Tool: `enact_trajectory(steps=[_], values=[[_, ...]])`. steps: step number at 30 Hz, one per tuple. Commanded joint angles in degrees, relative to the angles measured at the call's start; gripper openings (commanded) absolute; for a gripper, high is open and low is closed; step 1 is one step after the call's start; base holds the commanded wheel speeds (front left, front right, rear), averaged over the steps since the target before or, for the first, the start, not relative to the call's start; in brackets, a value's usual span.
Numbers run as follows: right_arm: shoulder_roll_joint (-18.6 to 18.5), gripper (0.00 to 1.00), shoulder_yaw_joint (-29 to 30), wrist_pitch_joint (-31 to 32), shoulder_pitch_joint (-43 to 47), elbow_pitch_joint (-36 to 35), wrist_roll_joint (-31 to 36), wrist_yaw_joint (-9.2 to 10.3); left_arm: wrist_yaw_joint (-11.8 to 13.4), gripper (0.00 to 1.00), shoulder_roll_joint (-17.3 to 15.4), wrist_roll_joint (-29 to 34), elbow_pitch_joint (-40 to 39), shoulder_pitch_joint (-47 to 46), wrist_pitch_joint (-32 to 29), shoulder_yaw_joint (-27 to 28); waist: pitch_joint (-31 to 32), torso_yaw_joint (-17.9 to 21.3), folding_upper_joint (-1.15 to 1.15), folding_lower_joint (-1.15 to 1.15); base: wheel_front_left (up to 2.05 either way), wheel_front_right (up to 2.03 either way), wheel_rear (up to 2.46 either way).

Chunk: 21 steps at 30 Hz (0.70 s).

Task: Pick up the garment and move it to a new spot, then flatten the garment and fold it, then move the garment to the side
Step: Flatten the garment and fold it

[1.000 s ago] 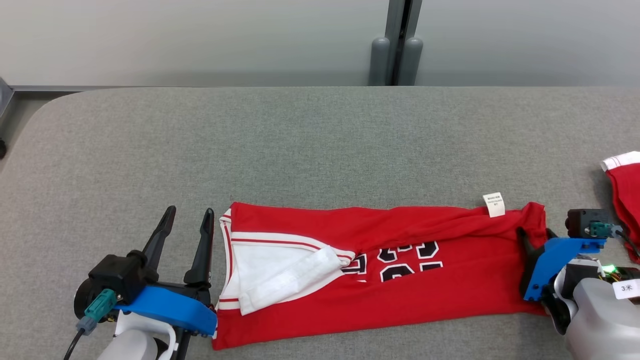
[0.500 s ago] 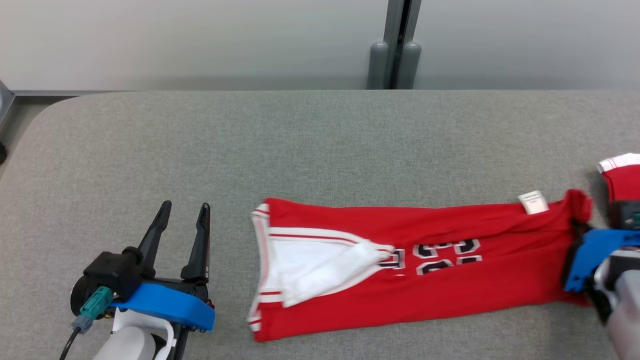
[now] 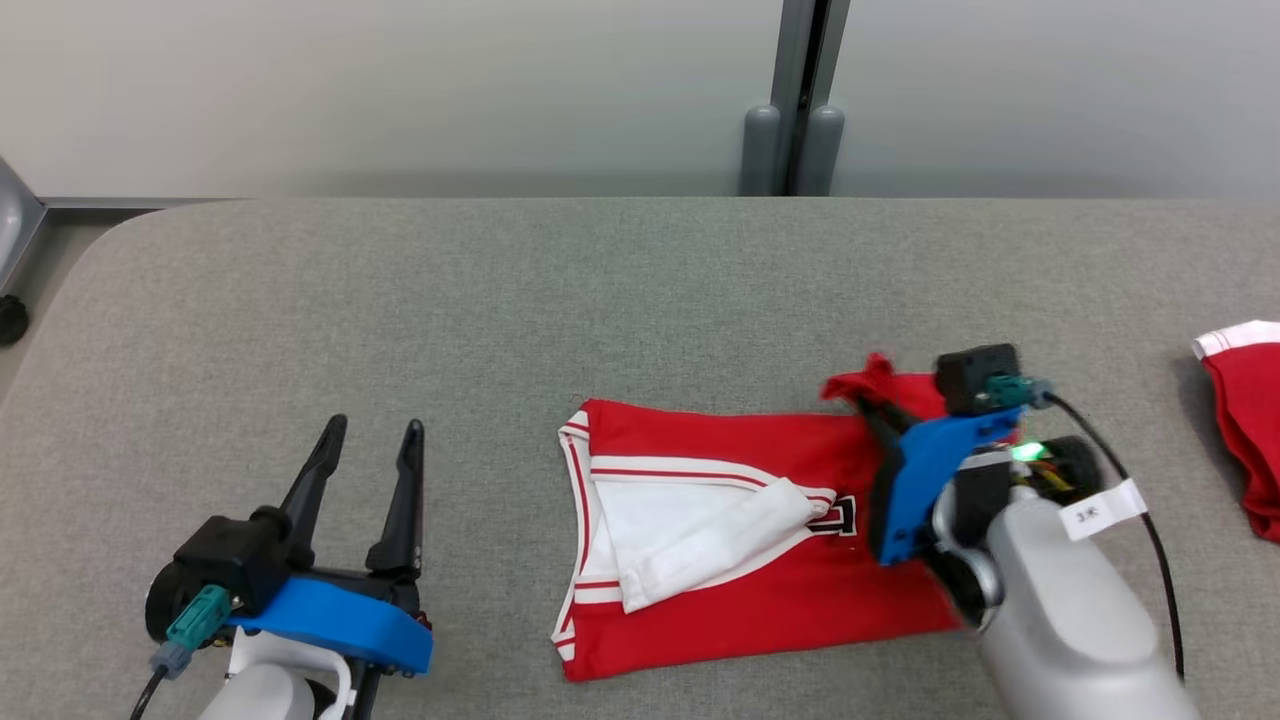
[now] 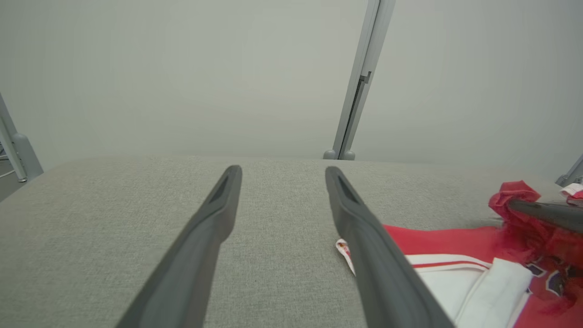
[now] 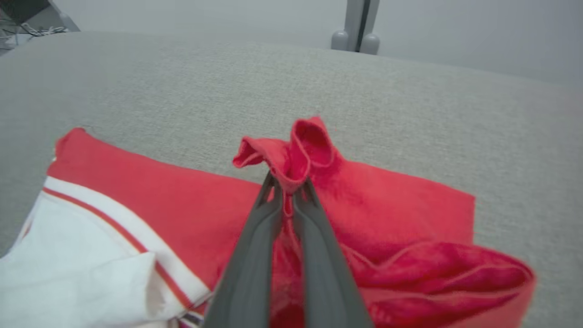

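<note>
A red jersey (image 3: 720, 620) with white trim and black numerals lies folded lengthwise on the grey table (image 3: 600, 300). My right gripper (image 3: 872, 400) is shut on the jersey's right end, lifted and carried leftward over the body, so the cloth doubles over. In the right wrist view the fingers (image 5: 268, 214) pinch a bunched red edge (image 5: 291, 155). My left gripper (image 3: 370, 432) stands open on the bare table left of the jersey, apart from it. The left wrist view has the jersey (image 4: 455, 246) at its right and the right gripper's dark finger (image 4: 546, 213) in red cloth.
A second red garment with a white band (image 3: 1245, 420) lies at the table's right edge. A grey post (image 3: 795, 120) stands behind the table's far edge against the pale wall. The table's rounded corner is at far left.
The right gripper first dragged the jersey to the right, then swung back left with the jersey's right end held, folding it over the numerals. The left arm stayed put.
</note>
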<state>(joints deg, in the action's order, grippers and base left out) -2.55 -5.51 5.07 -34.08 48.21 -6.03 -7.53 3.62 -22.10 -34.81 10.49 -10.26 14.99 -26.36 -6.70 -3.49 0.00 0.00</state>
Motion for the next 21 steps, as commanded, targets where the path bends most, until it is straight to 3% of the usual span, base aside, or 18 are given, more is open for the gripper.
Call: enact_trajectory(steps=[1, 5, 9, 14, 21], values=[[-0.13, 0.0, -6.31, 2.78, 3.12, -6.08, -6.55, -0.02, -0.47, 1.0, 0.12, 0.2, -0.01, -1.12, 0.24, -0.14, -0.33, -0.48, 0.0, 0.0, 0.0, 0.0, 0.0], [-0.76, 0.0, -16.46, 9.65, 7.9, -21.49, -15.08, 0.05, -0.99, 1.0, 0.66, 0.55, 0.43, -2.42, 0.15, -0.99, -1.05, -1.4, 0.0, 0.0, 0.0, 0.0, 0.0], [-0.46, 0.0, -20.17, 13.2, 9.89, -27.71, -17.17, 0.04, -1.53, 1.0, 1.29, 0.83, 1.0, -3.45, 0.0, -1.73, -1.38, -2.81, 0.0, 0.0, 0.0, 0.0, 0.0], [-0.45, 0.0, -20.31, 13.44, 7.58, -26.44, -18.51, 0.04, -2.18, 1.0, 1.77, 0.92, 1.91, -4.21, 0.04, -2.33, -1.48, -4.29, 0.0, 0.0, 0.0, 0.0, 0.0], [-0.44, 0.0, -20.44, 10.82, 1.49, -17.26, -21.56, 0.04, -3.1, 1.0, 2.6, 1.18, 3.29, -4.89, 0.09, -3.33, -1.42, -6.62, 0.0, 0.0, 0.0, 0.0, 0.0]])
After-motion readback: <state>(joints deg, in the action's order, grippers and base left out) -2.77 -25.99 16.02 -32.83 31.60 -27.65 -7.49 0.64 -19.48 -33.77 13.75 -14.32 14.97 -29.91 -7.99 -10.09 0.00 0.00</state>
